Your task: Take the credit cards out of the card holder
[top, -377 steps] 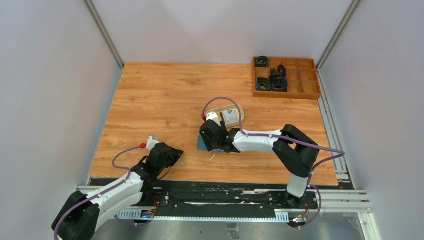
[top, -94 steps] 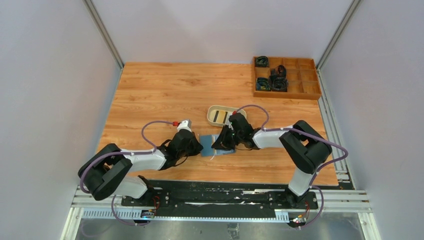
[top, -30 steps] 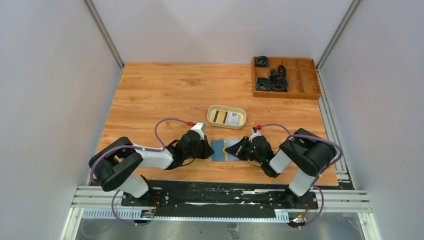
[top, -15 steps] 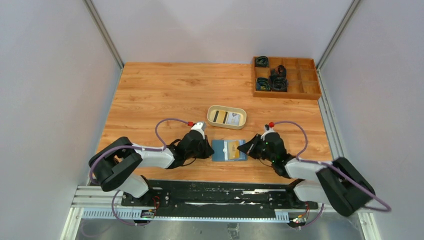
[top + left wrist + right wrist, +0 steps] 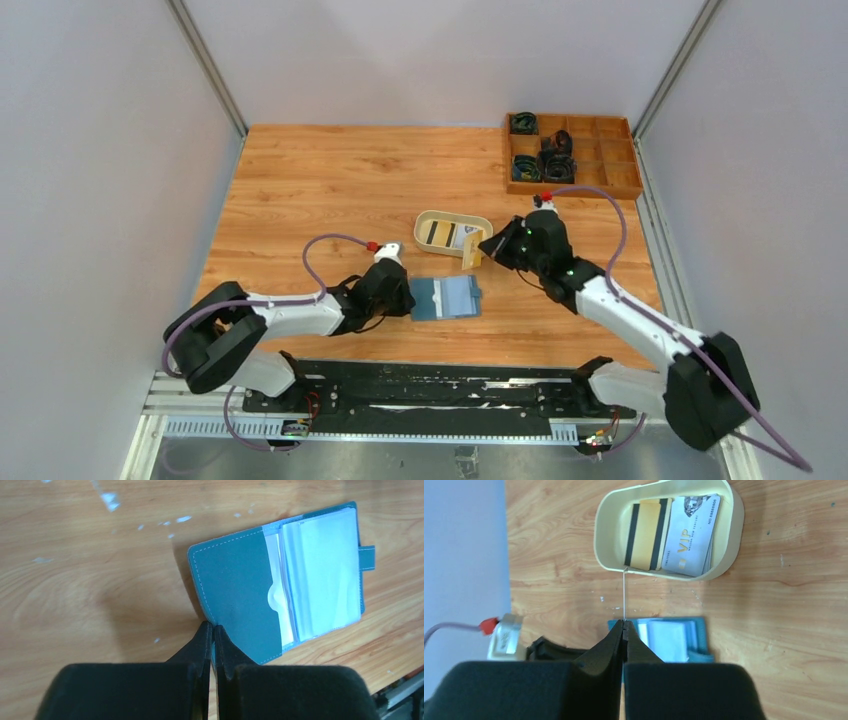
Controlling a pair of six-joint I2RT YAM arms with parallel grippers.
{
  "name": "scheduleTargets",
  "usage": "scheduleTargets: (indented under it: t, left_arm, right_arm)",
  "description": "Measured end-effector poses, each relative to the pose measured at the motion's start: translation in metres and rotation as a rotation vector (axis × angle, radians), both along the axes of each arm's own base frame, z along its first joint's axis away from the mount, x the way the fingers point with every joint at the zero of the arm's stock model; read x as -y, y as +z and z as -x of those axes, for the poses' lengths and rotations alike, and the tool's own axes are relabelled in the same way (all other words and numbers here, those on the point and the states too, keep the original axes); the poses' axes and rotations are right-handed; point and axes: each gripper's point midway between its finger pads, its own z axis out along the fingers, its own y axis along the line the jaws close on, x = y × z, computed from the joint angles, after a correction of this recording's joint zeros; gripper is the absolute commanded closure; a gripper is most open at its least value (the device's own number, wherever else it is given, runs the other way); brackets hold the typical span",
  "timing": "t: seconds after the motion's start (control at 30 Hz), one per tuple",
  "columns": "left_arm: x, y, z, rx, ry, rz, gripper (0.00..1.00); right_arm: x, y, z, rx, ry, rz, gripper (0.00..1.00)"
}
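Top view, lower left of centre: left gripper [image 5: 400,292] low on the table [image 5: 330,190], fingers pressed together at the left edge of the card holder [image 5: 447,297]. Can't tell if the cover is between them. Holder lies open, pale sleeves up, tab on its right side. Just up-right of it: one tan credit card [image 5: 471,250] on edge, pinched by the right gripper [image 5: 483,246], beside the beige tray [image 5: 738,530]. Tray holds a striped card [image 5: 646,535] and a VIP card [image 5: 689,535]. Upper right: compartment box [image 5: 572,188].
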Motion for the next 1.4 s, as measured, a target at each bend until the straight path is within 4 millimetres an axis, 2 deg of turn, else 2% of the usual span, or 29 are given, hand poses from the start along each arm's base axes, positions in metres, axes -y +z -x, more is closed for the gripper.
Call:
scheduleTargets:
  t: [0.17,0.23,0.33,0.43,0.47,0.5,0.8,1.23,1.4]
  left_arm:
    - [-0.026,0.003,0.01,-0.007,0.029,-0.069,0.82]
    - [-0.036,0.003,0.015,-0.011,0.035,-0.101,0.72]
    - [-0.049,0.004,0.022,-0.016,0.036,-0.138,0.5]
    - [-0.055,0.006,0.024,-0.009,0.036,-0.156,0.41]
    - [-0.057,0.007,0.025,-0.008,0.035,-0.161,0.21]
    - [-0.06,0.007,0.027,-0.008,0.035,-0.166,0.18]
    - [-0.075,0.013,0.035,-0.001,0.031,-0.195,0.14]
    - [-0.083,0.012,0.039,-0.004,0.022,-0.228,0.14]
    - [-0.084,0.009,0.04,-0.011,0.019,-0.24,0.14]
  right_arm:
    - [-0.016,-0.023,-0.029,-0.092,0.003,0.062,1.0]
    - [-0.025,-0.024,-0.043,-0.107,0.011,0.07,1.0]
    - [-0.04,-0.022,-0.065,-0.114,0.025,0.071,1.0]
    - [-0.05,-0.025,-0.079,-0.119,0.037,0.074,1.0]
    - [-0.052,-0.027,-0.082,-0.122,0.041,0.077,1.0]
    - [-0.054,-0.032,-0.086,-0.128,0.044,0.085,1.0]
    - [-0.065,-0.072,-0.102,-0.197,0.058,0.125,1.0]
    - [-0.068,-0.078,-0.11,-0.192,0.052,0.126,1.0]
    - [-0.068,-0.088,-0.116,-0.193,0.038,0.134,1.0]
